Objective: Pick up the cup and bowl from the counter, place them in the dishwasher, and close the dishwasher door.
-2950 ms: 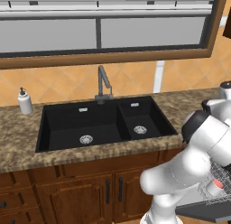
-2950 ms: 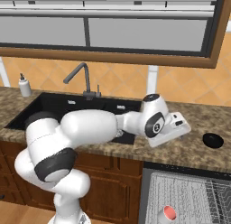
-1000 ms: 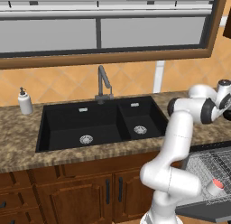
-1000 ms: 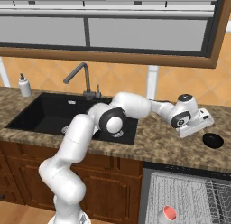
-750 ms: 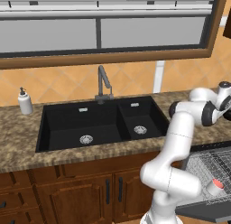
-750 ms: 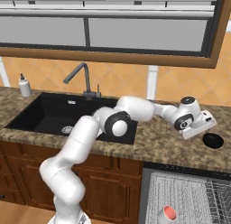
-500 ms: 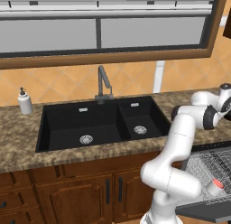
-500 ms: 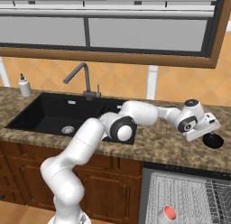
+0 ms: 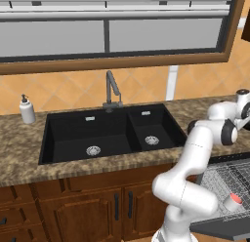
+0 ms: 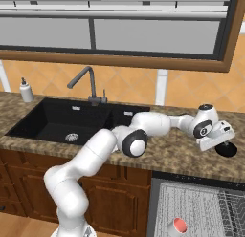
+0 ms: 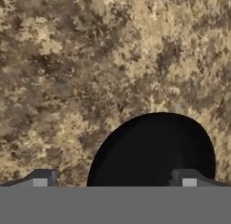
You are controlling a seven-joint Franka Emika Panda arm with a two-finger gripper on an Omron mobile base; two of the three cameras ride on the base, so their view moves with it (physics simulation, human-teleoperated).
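A white robot arm reaches right across a brown speckled counter, its gripper spread wide and holding nothing, poised over a black bowl. In the hand view the two fingertips stand well apart, one over bare stone beside the bowl's rim and one over the bowl's dark inside; the bowl's near edge is cut off at the bottom. In the right base view the bowl sits near the counter's front edge, partly hidden by the hand, with open stone around it. Below, the dishwasher stands open, its wire rack holding the cup, red inside. The black sink lies well to the left.
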